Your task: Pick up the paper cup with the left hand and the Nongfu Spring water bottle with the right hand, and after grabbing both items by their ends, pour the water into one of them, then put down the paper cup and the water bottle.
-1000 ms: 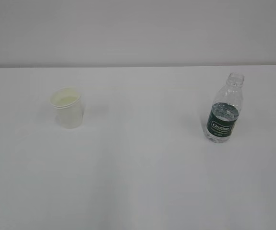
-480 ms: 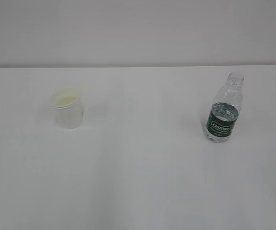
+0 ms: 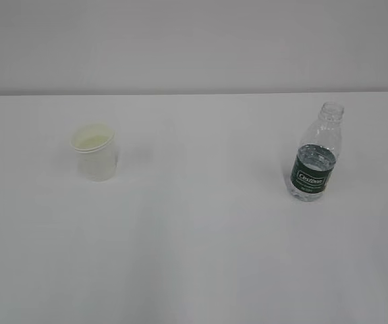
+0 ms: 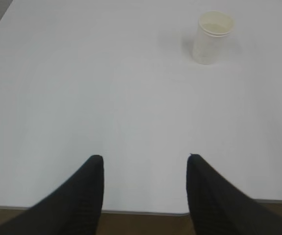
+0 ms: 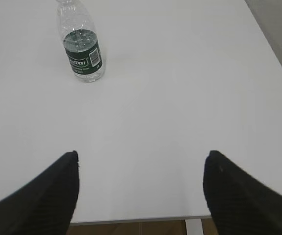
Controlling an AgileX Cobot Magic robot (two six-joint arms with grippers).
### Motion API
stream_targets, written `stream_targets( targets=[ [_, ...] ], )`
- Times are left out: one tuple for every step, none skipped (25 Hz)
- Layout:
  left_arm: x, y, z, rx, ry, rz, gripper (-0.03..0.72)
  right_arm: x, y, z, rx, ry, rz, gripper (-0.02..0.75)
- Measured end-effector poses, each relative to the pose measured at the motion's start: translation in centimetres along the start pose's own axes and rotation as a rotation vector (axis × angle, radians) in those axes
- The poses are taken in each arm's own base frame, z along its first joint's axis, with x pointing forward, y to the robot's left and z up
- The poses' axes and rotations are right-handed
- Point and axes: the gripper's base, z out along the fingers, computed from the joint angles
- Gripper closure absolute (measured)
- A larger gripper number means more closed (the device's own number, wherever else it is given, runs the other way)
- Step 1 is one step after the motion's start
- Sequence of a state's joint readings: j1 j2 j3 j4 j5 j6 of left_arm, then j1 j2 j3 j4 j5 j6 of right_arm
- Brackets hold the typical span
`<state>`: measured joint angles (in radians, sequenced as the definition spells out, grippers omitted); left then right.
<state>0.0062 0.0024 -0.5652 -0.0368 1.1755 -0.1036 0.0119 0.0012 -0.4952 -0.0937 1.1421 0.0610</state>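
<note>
Paper cup (image 3: 95, 152): light, crushable; grip gently mid-wall. C'estbon water bottle (image 3: 315, 155): part-filled, slick, capless; grip at label. Left end effector (image 4: 144, 161) and right end effector (image 5: 141, 159): both released, empty.

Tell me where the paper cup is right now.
The paper cup stands upright on the left side of the white table in the exterior view, far left of the water bottle; nothing touches it.
</note>
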Motion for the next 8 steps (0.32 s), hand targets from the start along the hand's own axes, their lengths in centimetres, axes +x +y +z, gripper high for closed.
stream_targets(
  targets=[
    [0.00, 0.00, 0.00, 0.000, 0.000, 0.000, 0.302, 0.00, 0.00, 0.00, 0.000, 0.000, 0.000, 0.149],
    [0.00, 0.00, 0.00, 0.000, 0.000, 0.000, 0.302, 0.00, 0.00, 0.00, 0.000, 0.000, 0.000, 0.149],
    [0.00, 0.00, 0.00, 0.000, 0.000, 0.000, 0.302, 0.00, 0.00, 0.00, 0.000, 0.000, 0.000, 0.149],
    [0.00, 0.00, 0.00, 0.000, 0.000, 0.000, 0.302, 0.00, 0.00, 0.00, 0.000, 0.000, 0.000, 0.149],
    [0.00, 0.00, 0.00, 0.000, 0.000, 0.000, 0.302, 0.00, 0.00, 0.00, 0.000, 0.000, 0.000, 0.149],
    [0.00, 0.00, 0.00, 0.000, 0.000, 0.000, 0.302, 0.00, 0.00, 0.00, 0.000, 0.000, 0.000, 0.149],
    [0.00, 0.00, 0.00, 0.000, 0.000, 0.000, 0.302, 0.00, 0.00, 0.00, 0.000, 0.000, 0.000, 0.149],
    [0.00, 0.00, 0.00, 0.000, 0.000, 0.000, 0.303, 0.00, 0.00, 0.00, 0.000, 0.000, 0.000, 0.149]
  ],
)
